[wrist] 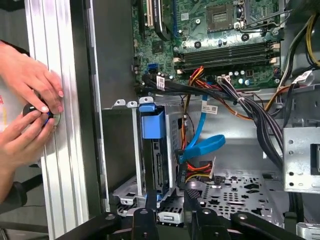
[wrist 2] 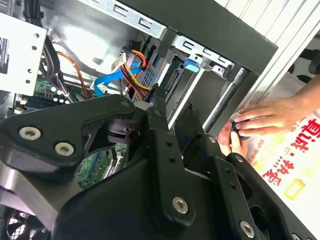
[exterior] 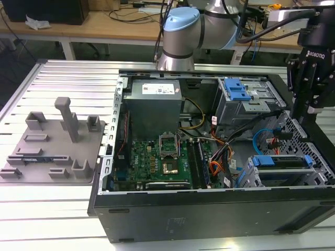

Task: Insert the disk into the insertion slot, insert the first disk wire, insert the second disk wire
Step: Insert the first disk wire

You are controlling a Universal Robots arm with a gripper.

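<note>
The gripper (wrist: 171,201) is held half open just before the insertion slot (wrist: 136,160) in the first wrist view. The disk (wrist: 159,167) is already lodged in that slot, so the wire steps are judged to be in hand. The first disk wire (wrist: 200,169) and the second disk wire (wrist: 206,144) are seen to end beside the disk's exposed edge; whether either plug is seated cannot be told. Seating one would call for a narrow pinch and a straight push. Farther off, the motherboard (wrist: 220,30) is housed in the computer case (wrist: 112,60).

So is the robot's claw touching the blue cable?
Apart. In the exterior view the gripper hangs above the case, clear of the blue cable.
</note>
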